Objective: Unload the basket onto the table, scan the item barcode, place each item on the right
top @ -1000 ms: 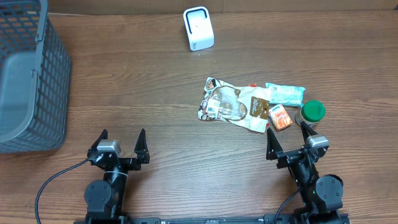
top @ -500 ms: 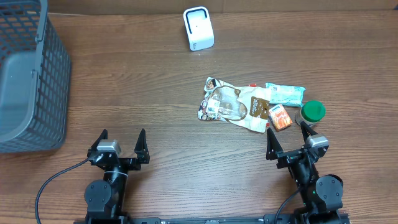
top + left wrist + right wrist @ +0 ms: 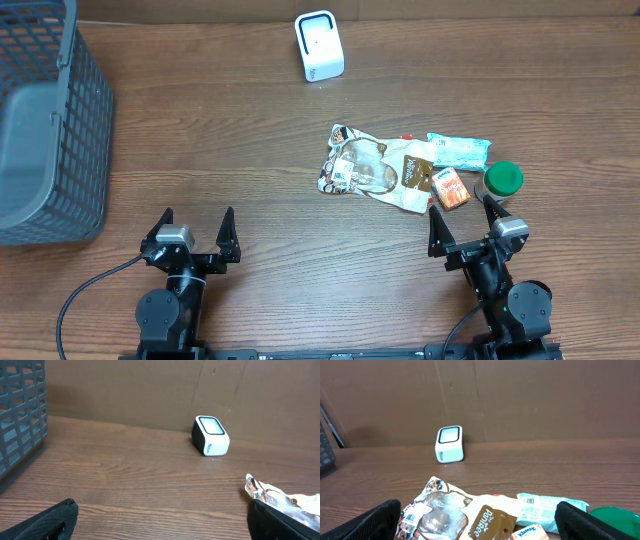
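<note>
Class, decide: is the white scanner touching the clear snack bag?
Apart. The overhead view shows a broad strip of bare table between the white scanner and the clear snack bag.

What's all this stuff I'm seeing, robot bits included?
Table: one, brown wood, under everything.
Basket: one, grey, far left.
Scanner: one, white, far edge, middle.
Snack bag: one, clear and brown, right of centre.
Packet: one, teal, beyond bag's right end.
Tissue pack: one, orange, at the bag's right end.
Round object: one, green, rightmost.
Left end effector: one, black, open, near edge left.
Right end effector: one, black, open, near edge right.
</note>
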